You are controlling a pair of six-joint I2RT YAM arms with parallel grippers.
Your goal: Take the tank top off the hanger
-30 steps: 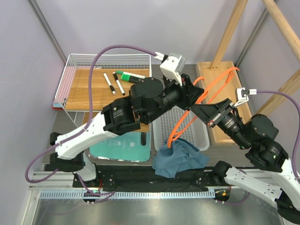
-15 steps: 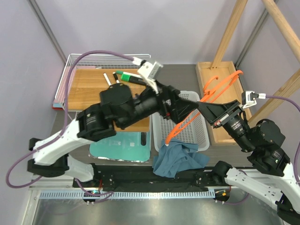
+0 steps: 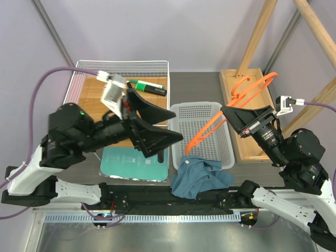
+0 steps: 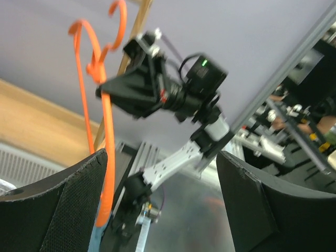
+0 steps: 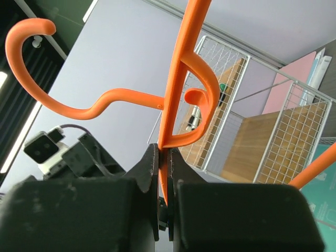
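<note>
Check the right gripper [image 3: 227, 113] first: its jaws are clamped on the hanger [image 3: 247, 92], pinching the thin bar just below the hook. The right wrist view confirms the bar squeezed between both pads [image 5: 144, 176]. The right arm stands on the right side, forearm raised and angled up and to the left. It holds the hanger in the air, tilted, with the hook high over the wooden tray [image 3: 244, 149] and the low end down over the basket [image 3: 202, 118].

Note the left gripper [image 3: 178, 125]: its jaws are spread wide with nothing between them. The left arm is folded low on the left, forearm roughly level and pointing right toward the hanger. Its fingertips are apart from the hanger, above the left edge of the basket.

Locate the tank top [image 3: 202, 176]: it lies crumpled at the near rim of the basket, spilling toward the table edge. The hanger's low end meets its upper-left edge; you cannot tell whether fabric is caught there
</note>
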